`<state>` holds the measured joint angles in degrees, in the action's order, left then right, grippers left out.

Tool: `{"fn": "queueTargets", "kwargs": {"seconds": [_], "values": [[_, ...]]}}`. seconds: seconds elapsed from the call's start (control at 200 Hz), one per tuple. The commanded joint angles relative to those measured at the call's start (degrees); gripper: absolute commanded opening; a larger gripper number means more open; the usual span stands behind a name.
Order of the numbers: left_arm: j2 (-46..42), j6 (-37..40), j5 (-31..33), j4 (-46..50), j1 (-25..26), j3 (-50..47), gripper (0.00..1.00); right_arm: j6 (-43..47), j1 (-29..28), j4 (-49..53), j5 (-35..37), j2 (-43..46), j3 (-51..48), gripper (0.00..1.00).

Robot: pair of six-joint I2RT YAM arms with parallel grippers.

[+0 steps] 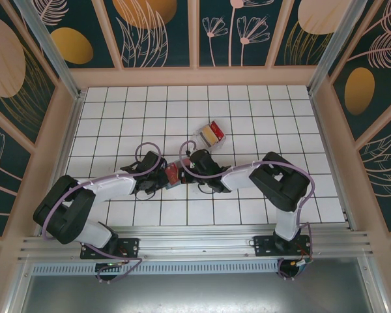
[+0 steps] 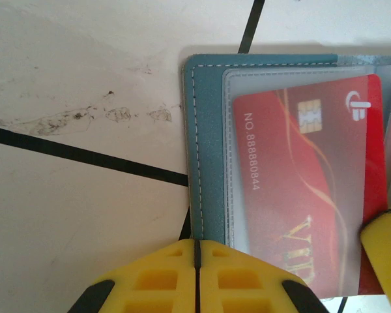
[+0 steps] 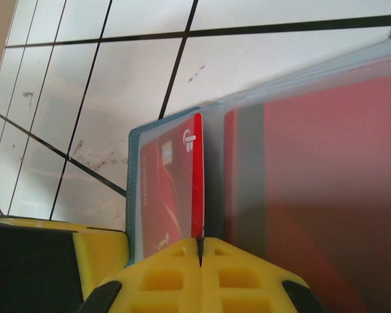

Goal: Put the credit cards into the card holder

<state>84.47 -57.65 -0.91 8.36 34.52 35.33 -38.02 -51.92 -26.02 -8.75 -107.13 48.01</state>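
The teal card holder (image 1: 171, 175) lies open on the tiles between both grippers. In the left wrist view its teal cover (image 2: 208, 163) carries a frosted sleeve with a red credit card (image 2: 300, 189) mostly inside it. My left gripper (image 2: 197, 244) is shut, its tips resting at the holder's near edge. My right gripper (image 3: 201, 240) is shut on the bare outer edge of the red card (image 3: 197, 176), beside the holder's left page (image 3: 134, 189). One right fingertip (image 2: 386, 251) shows at the card's corner. The holder's other page stands raised and blurred close to the right wrist camera.
A clear plastic tray (image 1: 199, 134) sits behind the holder, with a yellow-tan card (image 1: 209, 135) and a red one (image 1: 216, 128) in it. Both arms (image 1: 117, 186) (image 1: 247, 175) lie low across the tiles. Wooden walls ring the white tiled floor (image 1: 280, 111).
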Motion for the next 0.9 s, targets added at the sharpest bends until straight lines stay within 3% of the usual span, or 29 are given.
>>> {"fn": "queueTargets", "kwargs": {"seconds": [0.0,0.27,0.48,0.696,0.896], "values": [[2.1,0.8,0.9,-0.7,0.2,-1.4,0.09,2.0,-1.4,4.8,-1.0,-1.4,0.6,0.04],[1.5,0.6,1.1,-0.8,0.1,-1.8,0.08,3.4,-1.2,8.6,0.9,3.1,1.3,0.18],[1.1,0.7,1.1,-0.6,0.2,-2.1,0.08,5.2,-0.8,12.1,1.9,6.0,3.0,0.22],[-0.3,0.7,1.9,0.2,0.2,-2.1,0.08,6.8,1.5,14.7,2.2,8.5,3.9,0.22],[-0.5,0.8,1.4,0.4,0.2,-1.4,0.06,6.1,3.8,14.5,-3.3,4.6,6.5,0.18]]}}
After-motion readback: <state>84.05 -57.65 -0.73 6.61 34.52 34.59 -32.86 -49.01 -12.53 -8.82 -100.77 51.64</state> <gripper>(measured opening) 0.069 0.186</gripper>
